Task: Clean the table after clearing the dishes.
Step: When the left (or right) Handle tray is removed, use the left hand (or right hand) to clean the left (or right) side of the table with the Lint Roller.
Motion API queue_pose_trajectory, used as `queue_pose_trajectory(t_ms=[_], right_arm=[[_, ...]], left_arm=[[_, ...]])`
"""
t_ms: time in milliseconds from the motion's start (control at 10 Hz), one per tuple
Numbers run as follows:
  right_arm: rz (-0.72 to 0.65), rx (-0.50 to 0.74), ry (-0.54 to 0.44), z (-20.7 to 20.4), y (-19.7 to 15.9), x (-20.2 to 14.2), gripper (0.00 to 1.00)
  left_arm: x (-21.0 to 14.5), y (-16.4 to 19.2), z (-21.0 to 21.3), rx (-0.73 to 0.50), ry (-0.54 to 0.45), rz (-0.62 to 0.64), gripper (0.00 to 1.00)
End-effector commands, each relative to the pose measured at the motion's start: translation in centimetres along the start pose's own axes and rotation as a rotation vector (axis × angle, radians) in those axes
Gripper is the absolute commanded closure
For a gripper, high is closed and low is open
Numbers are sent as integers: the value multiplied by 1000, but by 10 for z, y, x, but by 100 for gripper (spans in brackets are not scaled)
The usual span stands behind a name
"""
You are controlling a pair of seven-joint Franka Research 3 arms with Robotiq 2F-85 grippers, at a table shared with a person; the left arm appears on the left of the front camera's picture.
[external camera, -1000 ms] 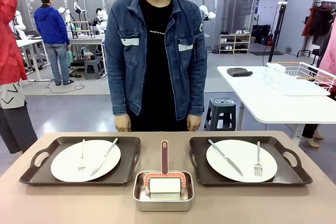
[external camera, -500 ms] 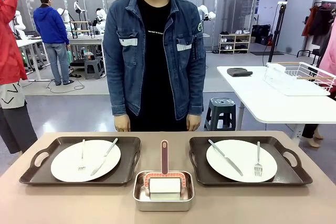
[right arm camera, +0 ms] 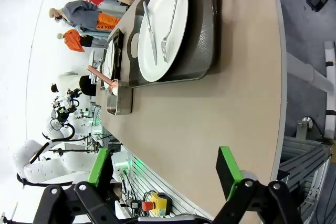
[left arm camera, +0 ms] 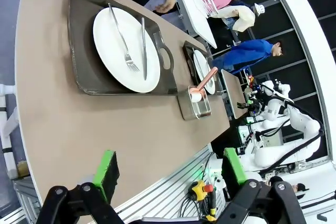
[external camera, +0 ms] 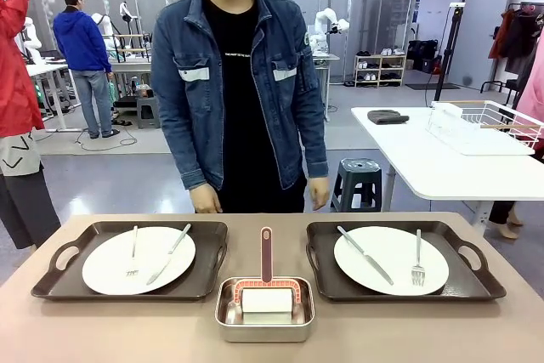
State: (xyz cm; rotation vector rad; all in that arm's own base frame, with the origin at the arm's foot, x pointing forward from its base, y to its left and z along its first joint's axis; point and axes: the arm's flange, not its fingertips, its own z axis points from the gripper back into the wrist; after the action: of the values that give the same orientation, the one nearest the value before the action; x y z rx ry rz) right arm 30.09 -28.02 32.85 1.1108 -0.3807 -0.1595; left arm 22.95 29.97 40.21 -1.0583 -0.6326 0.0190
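Taupe table (external camera: 102,333) is running the full width of the front view, with a person (external camera: 242,99) in a denim jacket standing at the far edge, arms hanging down. The left tray (external camera: 51,282) and right tray (external camera: 463,282) are sitting apart on it, carrying the left plate (external camera: 106,274) and right plate (external camera: 395,252). The wrist views are adding the pincers. The left gripper (left arm camera: 169,166) and right gripper (right arm camera: 164,165) are hanging spread wide over the near edge, pinching nothing. Between the trays a steel pan (external camera: 223,316) is holding a pink-handled brush (external camera: 266,252). A fork and a knife are lying on each plate.
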Motion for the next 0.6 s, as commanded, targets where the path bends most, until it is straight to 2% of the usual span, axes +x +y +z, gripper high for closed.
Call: queue_pose_trajectory(t_ms=[0, 500], right_arm=[[8, 7, -4, 1, 4, -1, 0], [8, 7, -4, 1, 4, -1, 0]], left_arm=[[-3, -1, 1, -16, -11, -13, 0], [-3, -1, 1, -16, -11, -13, 0]])
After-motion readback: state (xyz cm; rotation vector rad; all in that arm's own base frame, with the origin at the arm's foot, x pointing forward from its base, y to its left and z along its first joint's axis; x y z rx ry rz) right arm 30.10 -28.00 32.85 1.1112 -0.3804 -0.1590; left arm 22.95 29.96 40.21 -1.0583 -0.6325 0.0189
